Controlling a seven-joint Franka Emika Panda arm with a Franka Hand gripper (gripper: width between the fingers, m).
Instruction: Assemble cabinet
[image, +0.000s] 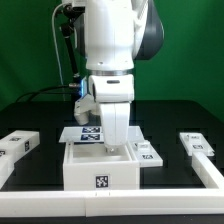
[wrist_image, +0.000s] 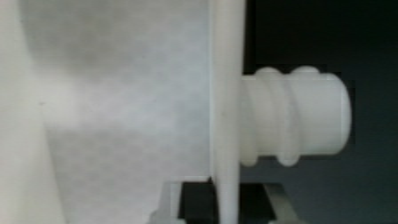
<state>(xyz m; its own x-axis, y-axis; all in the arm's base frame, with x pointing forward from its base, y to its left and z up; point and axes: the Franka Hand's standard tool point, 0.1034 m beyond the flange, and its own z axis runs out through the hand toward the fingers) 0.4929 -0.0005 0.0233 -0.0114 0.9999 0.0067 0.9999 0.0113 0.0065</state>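
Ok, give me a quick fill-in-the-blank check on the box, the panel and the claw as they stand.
1. The claw is ___ on the white panel, which stands upright.
2. The box shows ___ tag on its front face.
3. The table under the parts is ___ in colour.

Missing words: shut; one; black.

Bright, even light; wrist view blurred, washed-out
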